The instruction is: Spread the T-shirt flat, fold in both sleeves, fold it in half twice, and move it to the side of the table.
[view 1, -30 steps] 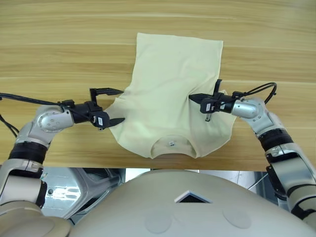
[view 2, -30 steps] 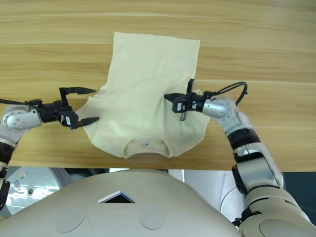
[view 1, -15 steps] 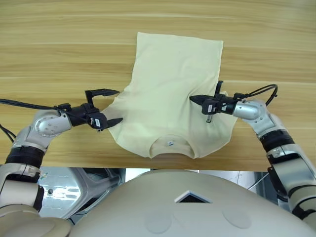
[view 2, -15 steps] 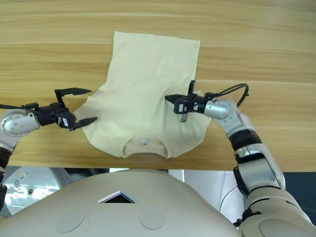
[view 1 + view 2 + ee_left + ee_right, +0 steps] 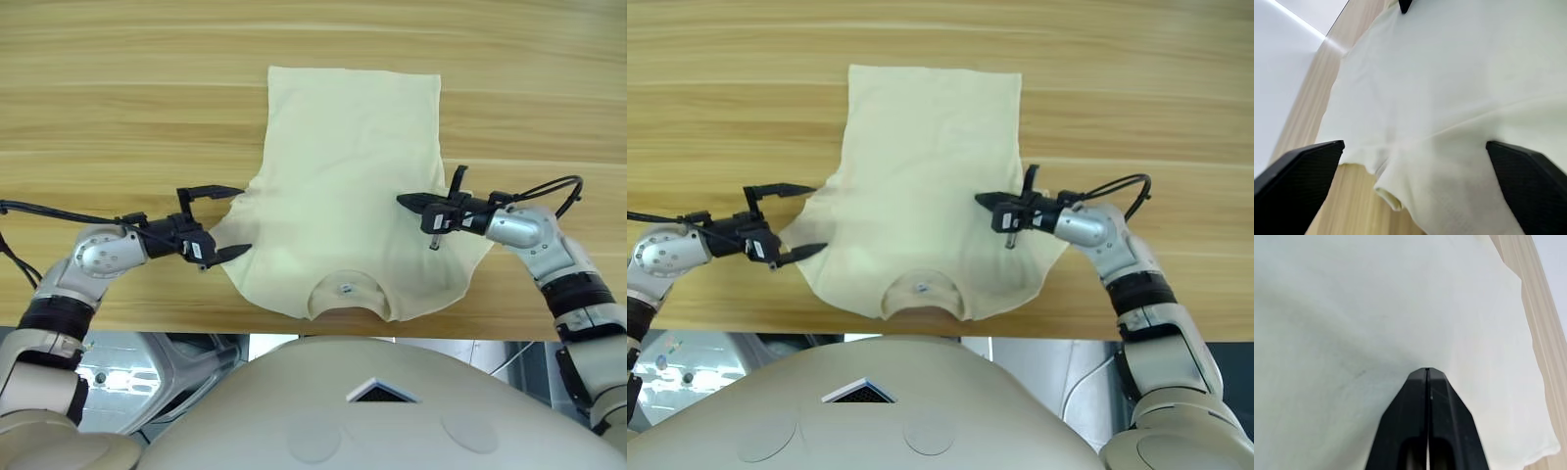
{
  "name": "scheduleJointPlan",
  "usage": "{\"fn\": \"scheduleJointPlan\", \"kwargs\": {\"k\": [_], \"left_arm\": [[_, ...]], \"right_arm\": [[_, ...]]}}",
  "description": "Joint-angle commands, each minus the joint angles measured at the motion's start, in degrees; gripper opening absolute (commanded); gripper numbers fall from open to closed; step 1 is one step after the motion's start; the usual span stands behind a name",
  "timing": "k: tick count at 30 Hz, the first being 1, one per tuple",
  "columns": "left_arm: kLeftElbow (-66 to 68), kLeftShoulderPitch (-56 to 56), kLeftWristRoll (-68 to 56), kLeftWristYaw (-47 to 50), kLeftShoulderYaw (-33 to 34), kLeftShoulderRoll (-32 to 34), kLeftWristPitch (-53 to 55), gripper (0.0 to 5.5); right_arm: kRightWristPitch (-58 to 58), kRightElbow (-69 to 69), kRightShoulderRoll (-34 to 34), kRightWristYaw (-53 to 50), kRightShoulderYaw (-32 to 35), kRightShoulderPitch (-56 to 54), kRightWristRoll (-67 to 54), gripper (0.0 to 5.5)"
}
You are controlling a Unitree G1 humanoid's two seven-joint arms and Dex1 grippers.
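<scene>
A pale cream T-shirt (image 5: 343, 147) lies on the wooden table (image 5: 98, 98), its collar (image 5: 345, 291) near the front edge and its hem far away. My left gripper (image 5: 223, 221) stands open at the shirt's left edge, one finger on either side of the bunched sleeve fold (image 5: 1386, 188). My right gripper (image 5: 407, 201) is shut, and its joined fingertips (image 5: 1426, 377) sit low over the shirt's right side with no cloth seen between them. The shirt's right edge (image 5: 485, 245) runs under that arm.
Bare wood surrounds the shirt on the left, right and far sides. The table's front edge (image 5: 147, 328) runs just below the collar. Cables (image 5: 549, 184) loop off my right wrist, and a second cable (image 5: 39, 206) trails from the left.
My right gripper has moved to the right, and the shirt's right side has spread out that way. The left gripper has shifted slightly toward the shirt and the front edge, still open.
</scene>
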State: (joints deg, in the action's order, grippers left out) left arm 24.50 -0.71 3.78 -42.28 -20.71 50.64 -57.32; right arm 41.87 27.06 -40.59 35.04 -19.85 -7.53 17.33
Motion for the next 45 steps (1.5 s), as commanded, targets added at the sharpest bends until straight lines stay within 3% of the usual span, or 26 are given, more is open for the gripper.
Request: {"fn": "scheduleJointPlan", "kwargs": {"k": [1, 5, 14, 17, 23, 28, 35, 45], "left_arm": [[-4.65, -2.33, -7.66, -4.24, -0.33, 1.89, 0.84, 5.40], [-8.52, -2.79, -15.29, -8.72, 1.61, 4.48, 2.88, 5.40], [-6.64, -0.24, -17.55, -11.33, 8.71, 5.16, 5.10, 5.40], [-7.91, -2.20, -17.94, -13.28, 10.45, 7.11, 4.89, 5.40], [-8.36, -9.47, -7.33, -11.42, 15.39, 11.28, 2.34, 5.40], [-10.50, -12.17, 6.59, -5.39, 18.92, 11.30, 3.48, 5.40], [-14.39, -10.75, 16.03, -1.74, 16.47, 9.54, 6.85, 5.40], [-18.90, -8.86, 15.49, -3.57, 9.80, 8.20, 10.34, 5.40]], "right_arm": [[-1.47, -1.46, -2.89, 0.38, 2.29, 0.81, -0.38, 0.04], [-1.51, -4.26, -4.09, 0.63, 4.37, 2.03, -2.75, 0.04], [-0.22, -10.05, -3.71, 4.01, 5.32, 4.94, -10.32, 0.04], [-0.34, -10.42, -3.66, 4.20, 6.56, 5.74, -12.32, 0.51], [-0.62, -11.25, -3.31, 3.78, 8.63, 6.96, -13.13, 1.51], [-0.45, -11.83, -3.14, 3.95, 9.19, 7.85, -13.09, 1.51], [-1.07, -13.78, -3.23, 4.73, 9.99, 8.96, -15.27, 1.51], [-1.52, -14.87, -2.85, 5.91, 9.79, 9.17, -16.10, 1.51]]}}
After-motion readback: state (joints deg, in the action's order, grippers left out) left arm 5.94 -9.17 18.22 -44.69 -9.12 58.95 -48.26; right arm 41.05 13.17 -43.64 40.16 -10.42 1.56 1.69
